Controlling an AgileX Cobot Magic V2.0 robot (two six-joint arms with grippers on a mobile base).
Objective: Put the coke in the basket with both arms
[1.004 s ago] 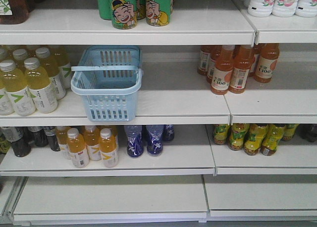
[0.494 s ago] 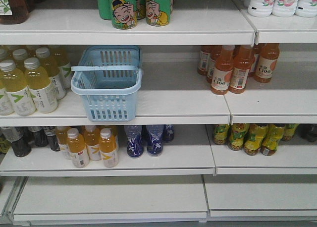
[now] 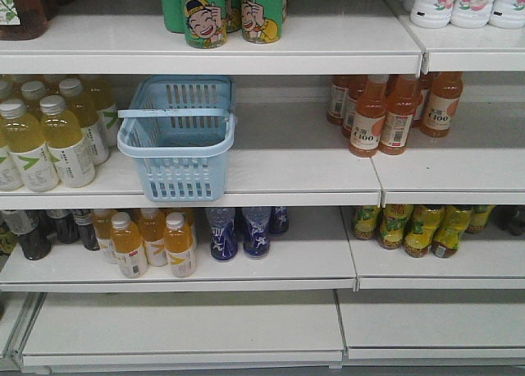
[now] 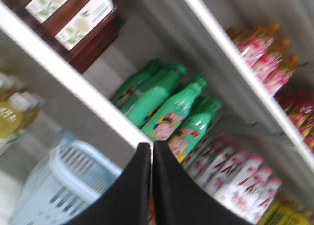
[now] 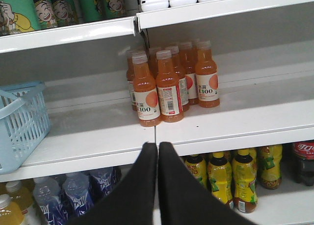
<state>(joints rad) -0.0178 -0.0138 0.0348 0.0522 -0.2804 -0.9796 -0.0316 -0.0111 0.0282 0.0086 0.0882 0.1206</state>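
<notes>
The pale blue basket [image 3: 175, 150] stands on the middle shelf, left of centre, its flat handle [image 3: 174, 112] lying across the top, with nothing inside that I can see. It also shows at the lower left of the left wrist view as a blurred basket [image 4: 58, 185], and at the left edge of the right wrist view as the basket [image 5: 19, 124]. My left gripper [image 4: 151, 145] is shut and empty, up in front of the green bottles. My right gripper [image 5: 158, 145] is shut and empty, in front of the middle shelf's edge. The coke is at the lower right edge of the right wrist view. Neither arm shows in the front view.
Orange juice bottles [image 3: 385, 113] stand on the middle shelf to the right, yellow tea bottles [image 3: 45, 134] to the basket's left. Green bottles [image 3: 225, 13] sit on the upper shelf. Below are blue water bottles [image 3: 242, 231], yellow-green bottles [image 3: 414, 228] and a dark cola bottle [image 5: 304, 161].
</notes>
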